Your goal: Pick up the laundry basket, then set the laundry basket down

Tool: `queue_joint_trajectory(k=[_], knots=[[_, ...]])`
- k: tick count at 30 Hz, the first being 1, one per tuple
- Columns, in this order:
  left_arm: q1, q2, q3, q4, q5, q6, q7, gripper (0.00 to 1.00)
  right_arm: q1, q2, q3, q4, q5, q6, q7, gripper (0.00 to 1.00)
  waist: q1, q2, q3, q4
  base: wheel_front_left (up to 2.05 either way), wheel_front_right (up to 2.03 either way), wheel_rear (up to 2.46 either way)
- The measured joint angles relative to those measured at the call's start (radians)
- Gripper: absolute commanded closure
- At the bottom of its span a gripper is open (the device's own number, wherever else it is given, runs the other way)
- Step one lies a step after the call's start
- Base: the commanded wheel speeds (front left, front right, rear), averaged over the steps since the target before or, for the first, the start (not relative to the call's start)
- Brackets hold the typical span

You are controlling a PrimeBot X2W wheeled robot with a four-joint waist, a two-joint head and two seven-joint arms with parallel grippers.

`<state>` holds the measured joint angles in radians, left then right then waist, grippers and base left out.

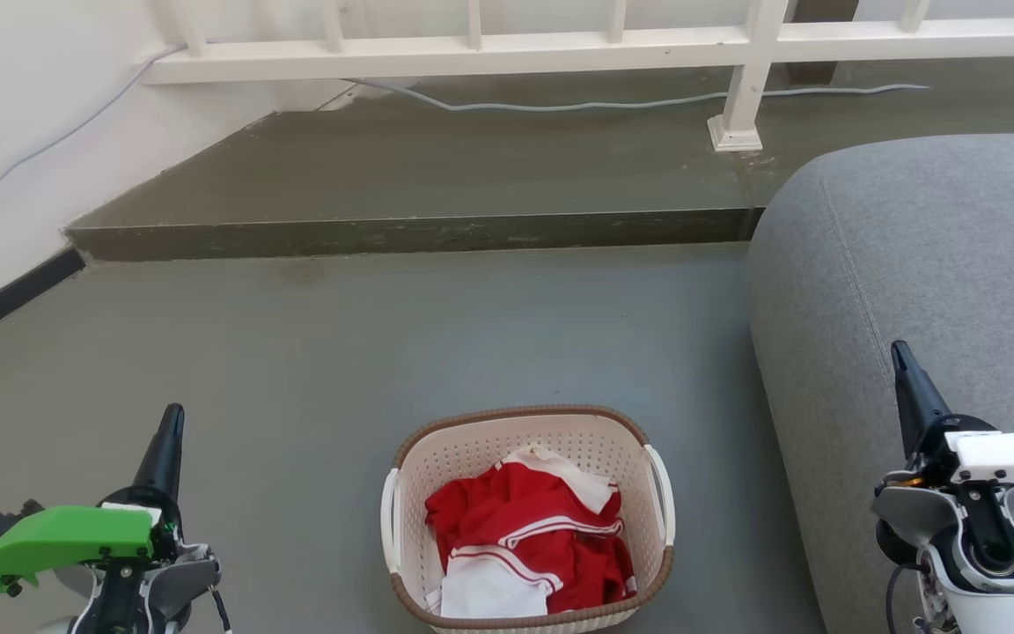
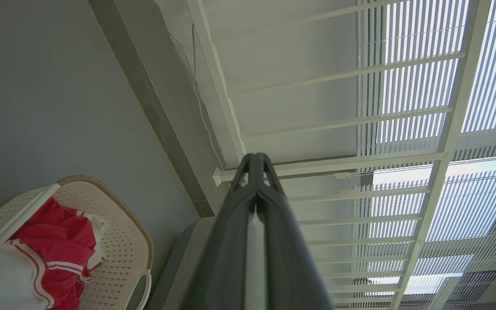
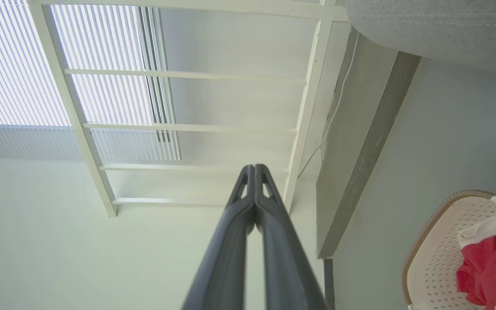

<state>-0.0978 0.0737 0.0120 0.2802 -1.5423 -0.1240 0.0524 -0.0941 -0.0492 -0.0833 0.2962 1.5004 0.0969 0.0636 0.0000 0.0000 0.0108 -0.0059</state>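
Note:
The laundry basket (image 1: 472,458) stands on the grey floor at the bottom centre of the head view, cream with perforated walls, a brown rim and white side handles. Red and white clothes (image 1: 525,537) lie in it. My left gripper (image 1: 171,433) is shut and empty, well to the basket's left, fingers pointing away. My right gripper (image 1: 901,359) is shut and empty, far to the basket's right, over the grey cushion. The left wrist view has the laundry basket (image 2: 119,232) at its lower left beside the shut left gripper (image 2: 255,158). In the right wrist view the laundry basket (image 3: 437,249) sits lower right of the shut right gripper (image 3: 254,168).
A large grey cushion or sofa (image 1: 929,264) fills the right side, close to the basket. A raised concrete step (image 1: 419,233) crosses the floor beyond, with a white railing (image 1: 489,44) and a grey cable (image 1: 613,104) on it. A white wall (image 1: 5,158) runs along the left.

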Motion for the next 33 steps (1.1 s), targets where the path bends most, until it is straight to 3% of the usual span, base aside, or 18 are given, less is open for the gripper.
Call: queue_joint_trajectory(k=[9,33], knots=[[0.0,-0.011,0.028,-0.003,-0.083,0.0,0.027,1.0,0.001,0.0,-0.03,-0.009,0.112,0.017,0.027,1.0,0.0,0.0,-0.008,0.006,0.0,0.0,0.0],[0.0,-0.016,0.031,-0.003,-0.084,0.0,0.027,1.0,0.002,0.0,-0.033,-0.01,0.112,0.018,0.027,1.0,0.0,0.0,-0.008,0.006,0.0,0.0,0.0]])
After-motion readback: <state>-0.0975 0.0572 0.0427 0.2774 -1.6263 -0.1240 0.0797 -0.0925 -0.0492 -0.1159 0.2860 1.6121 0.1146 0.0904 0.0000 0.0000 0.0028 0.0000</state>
